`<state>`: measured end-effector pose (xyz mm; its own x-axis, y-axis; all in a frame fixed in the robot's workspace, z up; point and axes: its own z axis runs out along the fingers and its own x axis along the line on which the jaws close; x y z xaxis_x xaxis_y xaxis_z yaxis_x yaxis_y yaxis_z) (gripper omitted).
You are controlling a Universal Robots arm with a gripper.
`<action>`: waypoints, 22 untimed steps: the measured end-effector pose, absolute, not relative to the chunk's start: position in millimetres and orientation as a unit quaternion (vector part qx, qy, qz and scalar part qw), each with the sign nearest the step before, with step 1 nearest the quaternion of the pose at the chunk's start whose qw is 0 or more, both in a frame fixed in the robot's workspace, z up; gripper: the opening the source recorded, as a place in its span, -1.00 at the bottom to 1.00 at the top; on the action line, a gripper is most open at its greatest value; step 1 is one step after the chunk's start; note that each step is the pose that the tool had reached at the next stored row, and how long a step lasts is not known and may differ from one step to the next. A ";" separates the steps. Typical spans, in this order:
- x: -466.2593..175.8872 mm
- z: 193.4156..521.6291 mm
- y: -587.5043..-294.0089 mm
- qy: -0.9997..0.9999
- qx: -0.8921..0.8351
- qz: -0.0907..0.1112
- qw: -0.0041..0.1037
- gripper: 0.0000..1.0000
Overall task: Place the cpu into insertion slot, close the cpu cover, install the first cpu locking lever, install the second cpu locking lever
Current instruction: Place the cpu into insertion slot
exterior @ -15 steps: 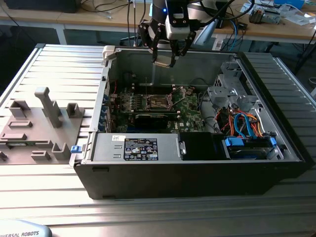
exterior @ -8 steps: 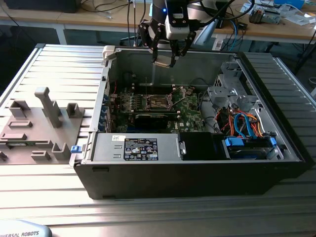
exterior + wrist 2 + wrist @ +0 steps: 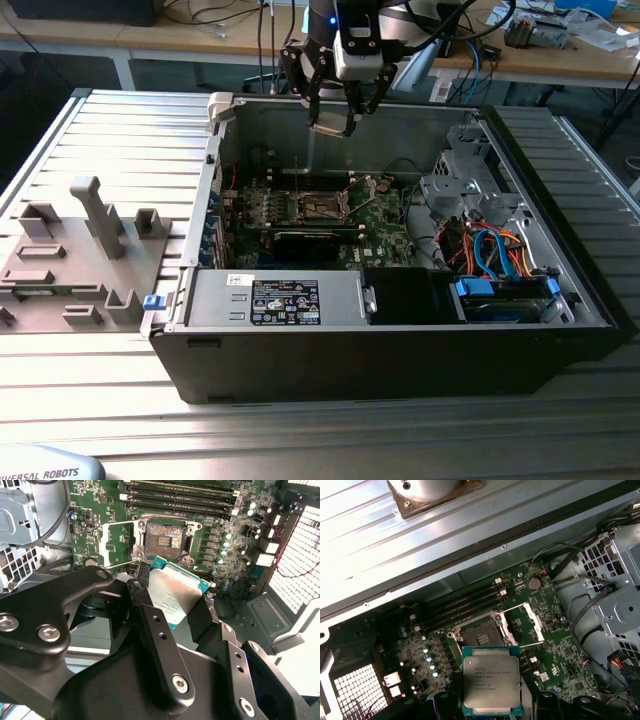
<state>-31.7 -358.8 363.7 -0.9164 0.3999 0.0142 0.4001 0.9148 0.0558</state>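
Exterior view: a grey parts tray (image 3: 70,250) lies on the ribbed table (image 3: 300,430) at the exterior view's left. Beside it stands the open computer case (image 3: 400,350). Over the case's far wall hangs the gripper (image 3: 335,118), its fingers clamped on opposite edges of the chip (image 3: 327,128). The chip is in the air, well above the green board (image 3: 385,225) and apart from the socket (image 3: 318,207), which lies bare and uncovered.

The hazard, to this onlooker, is the landing. The hold is on thin edges only, so a slip would likely drop the chip onto the board. A chip that came down skewed or off-centre could crush the socket's fine contacts. In the first wrist view the cover frame (image 3: 535,620) is swung open just beside the socket, with a thin lever wire (image 3: 530,644) near it. Broad black fingers coming down could snag either one.

The chip itself is a small flat square. In the first wrist view its dull silver-grey lid carries faint print and has a narrow green border all round. In the second wrist view the lid catches a bright glare.

At the exterior view's right, orange and blue cables (image 3: 490,250) lie well apart from the work and look no threat.
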 end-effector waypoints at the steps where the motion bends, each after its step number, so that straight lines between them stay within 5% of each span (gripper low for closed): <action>1: -31.6 363.7 -358.8 -0.978 -0.205 -0.029 0.001 0.08; 22: -31.6 363.6 -358.8 -0.976 -0.217 -0.028 0.001 0.08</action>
